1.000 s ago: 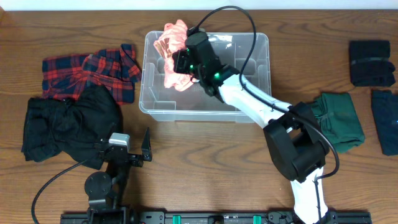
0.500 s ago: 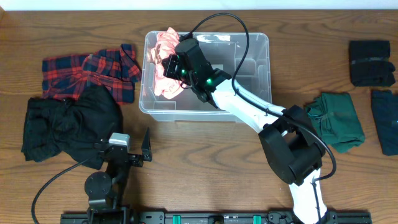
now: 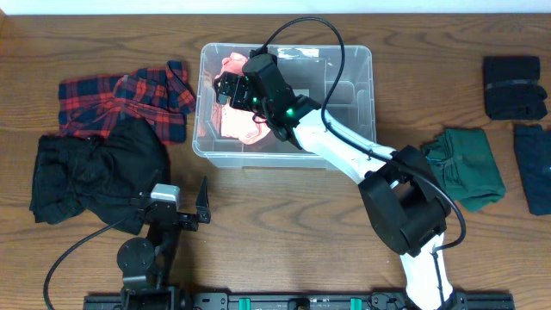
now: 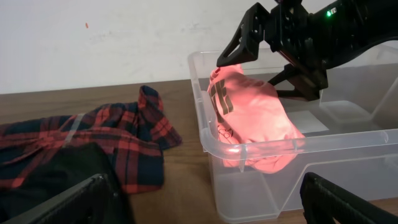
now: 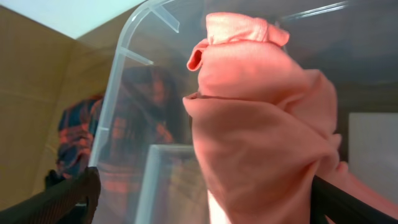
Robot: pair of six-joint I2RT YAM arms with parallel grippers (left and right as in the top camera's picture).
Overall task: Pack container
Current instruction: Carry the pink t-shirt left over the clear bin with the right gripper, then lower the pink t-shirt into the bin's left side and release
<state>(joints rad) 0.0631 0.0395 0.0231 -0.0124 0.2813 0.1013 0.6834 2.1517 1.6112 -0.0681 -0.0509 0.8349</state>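
Pink garment (image 3: 236,125) dropped into the container (image 3: 371,95) as we spread our right gripper (image 3: 227,86) jaws wide: one piece packed. Our left gripper (image 3: 181,207) idled, agape.

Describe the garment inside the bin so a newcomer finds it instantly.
Find the clear rectangular plastic bin at the far centre of the wooden table. Its left end holds a crumpled salmon-pink cloth garment. It is the only pink item and the only clothing inside.

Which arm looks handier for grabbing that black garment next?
Left, probably. The left claw, open, sits beside the black garment, while the right claw is away over the pink cloth in the container.
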